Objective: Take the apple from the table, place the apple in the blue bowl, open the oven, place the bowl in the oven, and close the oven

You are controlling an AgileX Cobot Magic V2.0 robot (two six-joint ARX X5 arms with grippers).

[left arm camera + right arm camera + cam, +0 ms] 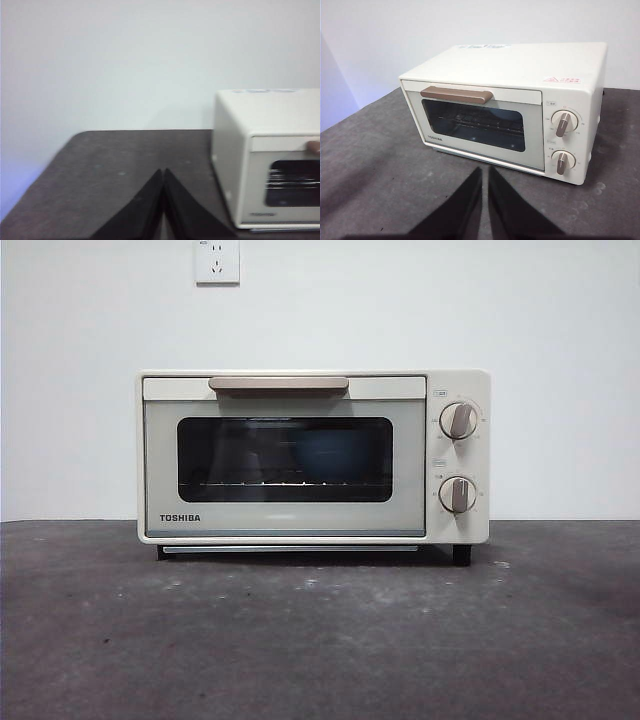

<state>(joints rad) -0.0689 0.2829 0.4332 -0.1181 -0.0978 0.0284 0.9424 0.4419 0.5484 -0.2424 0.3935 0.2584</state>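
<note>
A: Oven (313,456) door's shut, blue bowl (330,455) inside on the rack. Apple not visible, probably in it.
B: Both tools, left (163,172) and right (485,170), pressed together, empty, off over the desk (320,640). Looks done.

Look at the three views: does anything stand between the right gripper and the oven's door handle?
Nothing visible does. In the right wrist view the right gripper faces the oven across bare table, and the handle on the shut door is fully exposed. The left gripper waits off to the oven's side, not in the path.
</note>
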